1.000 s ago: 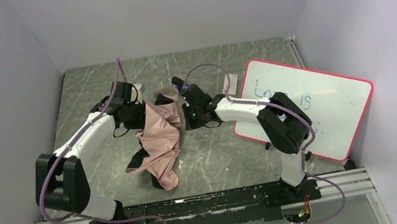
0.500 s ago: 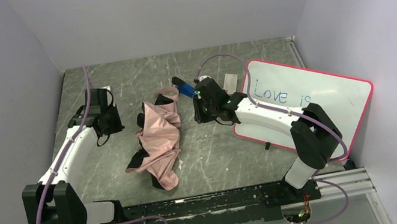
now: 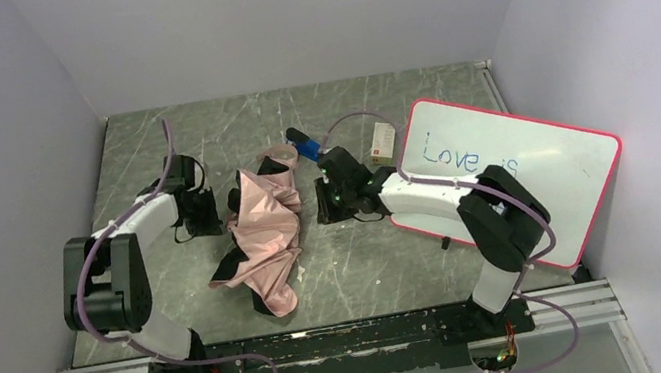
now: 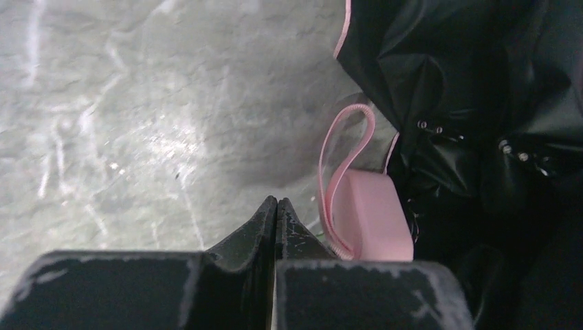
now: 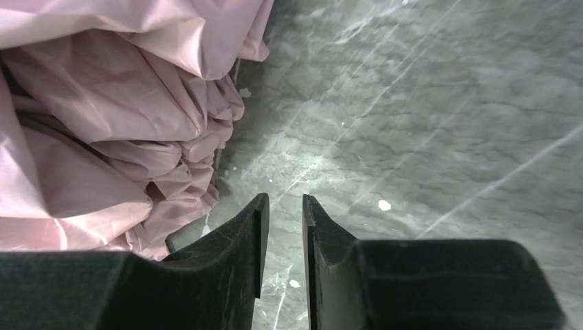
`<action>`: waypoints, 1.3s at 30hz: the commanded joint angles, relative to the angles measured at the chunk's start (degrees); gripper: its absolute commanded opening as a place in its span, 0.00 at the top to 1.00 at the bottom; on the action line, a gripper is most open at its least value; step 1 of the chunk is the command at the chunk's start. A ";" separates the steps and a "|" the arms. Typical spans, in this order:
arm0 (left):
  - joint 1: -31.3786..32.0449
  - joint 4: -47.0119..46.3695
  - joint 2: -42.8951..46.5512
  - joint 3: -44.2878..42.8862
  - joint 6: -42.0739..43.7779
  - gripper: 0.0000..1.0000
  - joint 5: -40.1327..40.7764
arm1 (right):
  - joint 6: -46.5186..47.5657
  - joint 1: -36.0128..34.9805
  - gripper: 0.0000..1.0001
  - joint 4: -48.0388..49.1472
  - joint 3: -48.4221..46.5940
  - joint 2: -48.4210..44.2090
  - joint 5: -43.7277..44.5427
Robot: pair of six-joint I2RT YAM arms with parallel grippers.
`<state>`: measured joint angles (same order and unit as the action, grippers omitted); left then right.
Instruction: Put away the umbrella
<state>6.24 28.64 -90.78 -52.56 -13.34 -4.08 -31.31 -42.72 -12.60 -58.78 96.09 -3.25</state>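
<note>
The umbrella (image 3: 265,230) lies crumpled in the middle of the table, pale pink outside with black inside showing at its edges. My left gripper (image 3: 205,218) is just left of it, shut and empty. In the left wrist view the shut left gripper (image 4: 276,203) sits beside the pink handle (image 4: 368,218) and its pink strap (image 4: 344,148), with black fabric (image 4: 481,103) to the right. My right gripper (image 3: 326,207) is just right of the umbrella. In the right wrist view the gripper (image 5: 285,201) is narrowly open over bare table, with pink fabric (image 5: 103,110) to its left.
A small blue-and-black stapler (image 3: 302,144) lies behind the umbrella. A small white box (image 3: 383,141) sits further right. A red-framed whiteboard (image 3: 517,175) leans at the right, over the table edge. Walls close off the left, back and right.
My left gripper left the umbrella's top, swung out left, then came back beside its left edge. My right gripper moved slightly back and then nearer again.
</note>
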 commanded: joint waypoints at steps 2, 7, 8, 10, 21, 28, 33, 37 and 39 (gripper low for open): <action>2.55 -3.86 -3.99 -2.55 0.47 0.95 -5.37 | -1.41 -0.65 0.71 2.90 -0.61 2.59 -1.48; 9.09 -4.32 -5.06 -3.28 -0.45 0.95 -3.96 | -0.48 -0.60 0.71 2.73 -1.26 3.83 -1.00; 10.16 -4.44 -5.10 -3.06 -0.89 0.95 -3.98 | -0.38 -0.61 0.71 2.63 -1.37 4.04 -0.93; 11.90 -4.63 -4.69 -2.28 -1.58 0.95 -3.91 | -0.09 -0.62 0.71 2.25 -1.78 4.18 -0.68; 14.59 -0.91 1.62 -1.08 -2.89 0.95 0.60 | 5.42 -0.44 0.70 -2.34 -3.10 3.25 4.45; 14.50 3.48 7.39 -7.99 0.96 0.90 5.98 | 15.45 -0.03 0.45 -5.01 -1.54 -6.16 12.15; 14.50 2.36 15.63 -8.67 4.18 0.81 4.21 | 25.45 0.14 0.22 0.33 -1.21 -12.07 5.55; 14.50 0.92 24.15 -7.70 5.12 0.65 3.80 | 30.62 0.18 0.12 1.84 -4.00 -11.60 2.33; 14.55 -0.83 28.12 -6.32 4.93 0.60 3.25 | 32.90 0.17 0.11 4.12 -4.42 -11.04 0.20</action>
<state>20.36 30.15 -69.17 -59.70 -9.96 -0.36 -6.33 -42.74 -12.64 -61.63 83.85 1.65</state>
